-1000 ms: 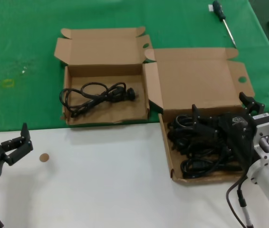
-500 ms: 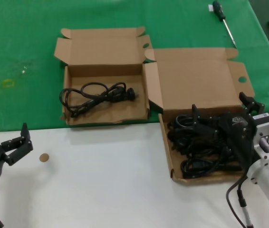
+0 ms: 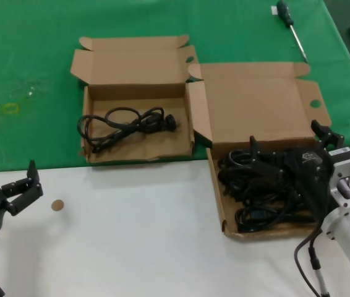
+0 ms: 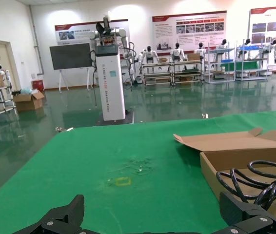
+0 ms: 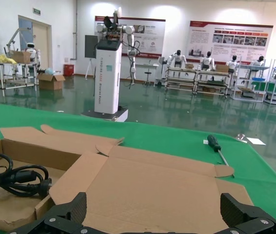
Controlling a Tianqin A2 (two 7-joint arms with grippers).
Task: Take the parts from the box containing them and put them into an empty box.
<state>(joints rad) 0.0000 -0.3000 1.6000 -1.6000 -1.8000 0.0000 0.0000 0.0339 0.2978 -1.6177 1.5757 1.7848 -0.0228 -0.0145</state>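
The box containing the parts, wide-lidded with punched tab holes, lies at the right on the white table edge. A tangle of black power cords fills it. My right gripper hovers over that pile, open, with nothing between its fingers; in the right wrist view it faces the raised lid. The narrower box at the centre left holds one coiled cord, which the wrist views also show. My left gripper waits open at the lower left, empty.
A screwdriver lies on the green cloth at the back right. A small brown disc sits on the white table near my left gripper. A yellow mark shows on the cloth at the far left.
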